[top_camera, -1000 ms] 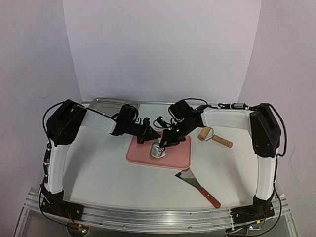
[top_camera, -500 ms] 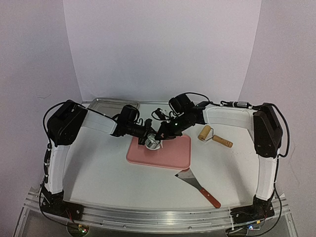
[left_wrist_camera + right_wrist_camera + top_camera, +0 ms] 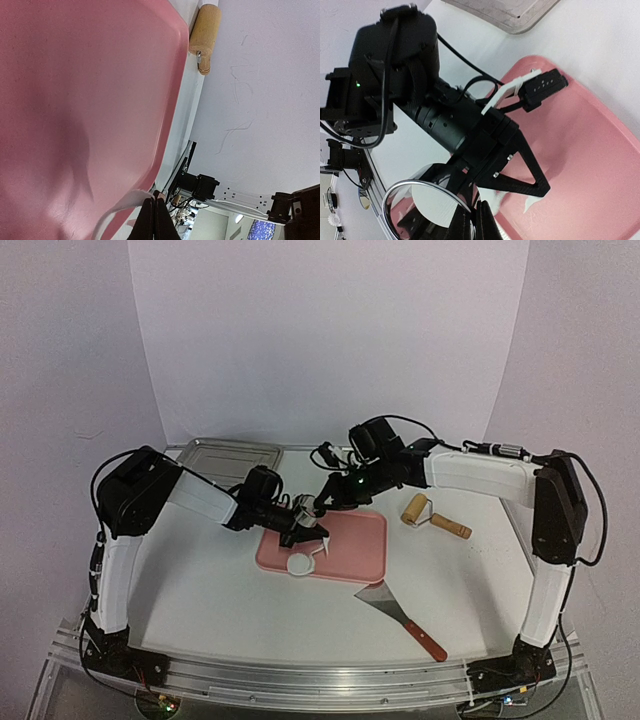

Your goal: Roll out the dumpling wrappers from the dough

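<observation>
Dumpling wrapper (image 3: 298, 563) on board (image 3: 358, 542); left gripper (image 3: 154, 202) tight on scrap strip (image 3: 117, 207), right gripper (image 3: 476, 212) on ring cutter (image 3: 420, 182).

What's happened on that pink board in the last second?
The right gripper lifted the cutter up and back off the board, baring a wrapper. The left gripper moved down and nearer, pinching the strip. Roller, scraper and tray stayed put.

Pink board (image 3: 352, 542): centre
Metal tray (image 3: 232, 451): far left
Wooden roller (image 3: 434, 519): right of board
Scraper (image 3: 400, 614): near right
</observation>
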`<state>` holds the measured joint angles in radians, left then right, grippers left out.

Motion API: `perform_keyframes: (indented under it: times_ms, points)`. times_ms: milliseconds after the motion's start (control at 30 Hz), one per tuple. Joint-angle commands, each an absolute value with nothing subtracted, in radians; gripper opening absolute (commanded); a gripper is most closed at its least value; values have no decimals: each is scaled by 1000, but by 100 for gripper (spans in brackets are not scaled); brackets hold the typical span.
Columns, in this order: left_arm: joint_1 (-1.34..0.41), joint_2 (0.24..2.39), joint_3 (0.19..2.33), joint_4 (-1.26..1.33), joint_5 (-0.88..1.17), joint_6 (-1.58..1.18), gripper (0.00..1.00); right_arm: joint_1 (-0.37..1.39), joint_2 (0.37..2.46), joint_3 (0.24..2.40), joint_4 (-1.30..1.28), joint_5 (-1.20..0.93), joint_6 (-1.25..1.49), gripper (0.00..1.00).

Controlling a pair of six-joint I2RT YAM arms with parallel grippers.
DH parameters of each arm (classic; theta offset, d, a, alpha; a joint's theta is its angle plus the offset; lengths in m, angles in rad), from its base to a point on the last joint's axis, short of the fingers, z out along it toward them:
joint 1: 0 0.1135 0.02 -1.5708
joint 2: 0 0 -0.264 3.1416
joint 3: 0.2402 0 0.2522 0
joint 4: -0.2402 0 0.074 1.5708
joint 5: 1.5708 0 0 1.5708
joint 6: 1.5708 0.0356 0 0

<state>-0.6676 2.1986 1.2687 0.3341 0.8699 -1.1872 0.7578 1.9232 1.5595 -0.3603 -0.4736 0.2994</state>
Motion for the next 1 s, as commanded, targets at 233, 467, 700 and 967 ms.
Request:
perform_keyframes:
  times_ms: [233,467,700,967]
  points:
    - [-668,2143,1296,291,845,-1109,0,755,1843,1508,-303,-378,321,0]
    - [-661,2188,1469,133,855,-981,7,745,1802,1455,-307,-291,326,0]
    - [-662,2218,1541,37,844,-932,25,728,1761,1412,-323,-220,338,0]
    - [-657,2176,1611,-169,724,-804,56,727,1746,1403,-363,-197,329,0]
